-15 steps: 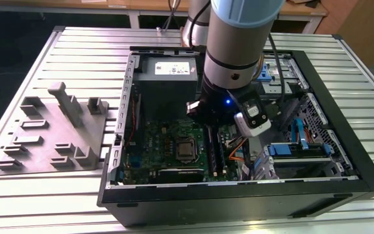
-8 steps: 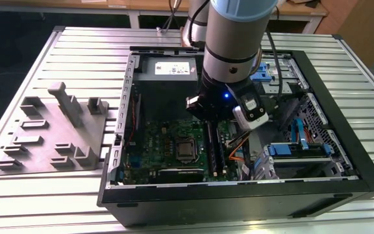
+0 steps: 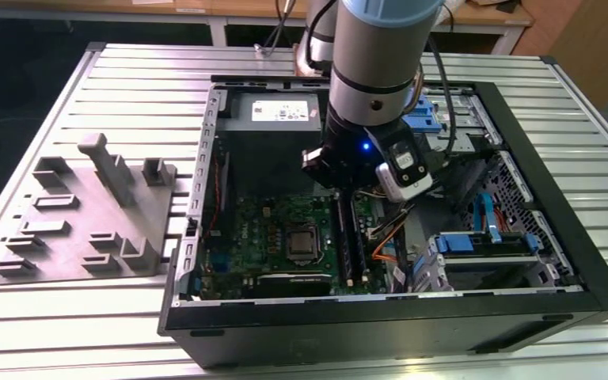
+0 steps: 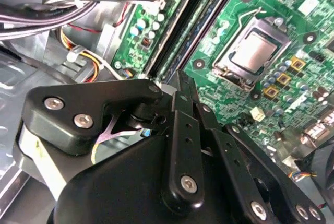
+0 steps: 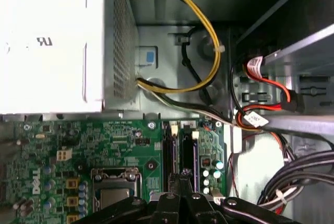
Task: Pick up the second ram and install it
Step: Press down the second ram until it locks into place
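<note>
We saw an open black computer case (image 3: 557,269) lying on a slatted aluminium table (image 3: 124,79). Taking the case as our landmark, a green motherboard (image 3: 251,237) covered its floor toward the exterior view's left, with a square silver CPU (image 3: 302,244) near the board's middle. A grey power supply (image 3: 272,111) sat at the case's far end. Blue drive brackets (image 3: 478,241) stood along the case's side at the exterior view's right, and orange cables (image 3: 389,237) ran between them and the board. Outside the case, at the exterior view's left, a grey fixture tray (image 3: 82,226) with upright pegs rested on the table. In the first wrist view, a yellow cable (image 5: 209,41) curved beside the power supply (image 5: 47,41).
</note>
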